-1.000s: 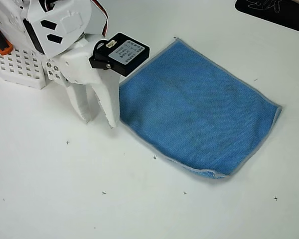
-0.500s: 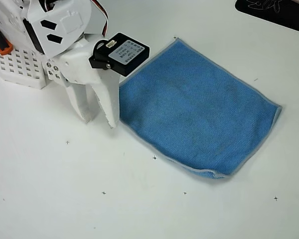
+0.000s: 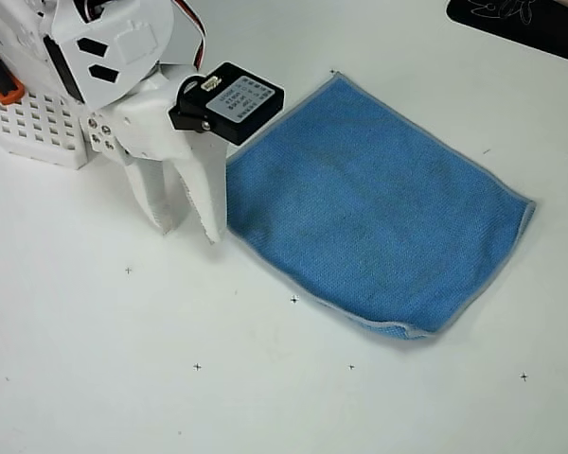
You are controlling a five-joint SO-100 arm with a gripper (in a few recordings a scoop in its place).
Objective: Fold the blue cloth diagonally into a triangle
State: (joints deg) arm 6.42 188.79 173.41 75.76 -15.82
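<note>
The blue cloth lies flat on the white table, a rough square with a pale grey stitched edge, one corner pointing up-left and another at the far right. My white gripper stands just left of the cloth's left edge, fingertips pointing down in the picture. Its two fingers stand a little apart with nothing between them. The right finger lies right beside the cloth's left edge. A black camera module on the wrist covers a bit of the cloth's upper-left side.
A white perforated base block with an orange part sits at the upper left under the arm. A dark object lies at the top right corner. Small cross marks dot the bare table below the cloth.
</note>
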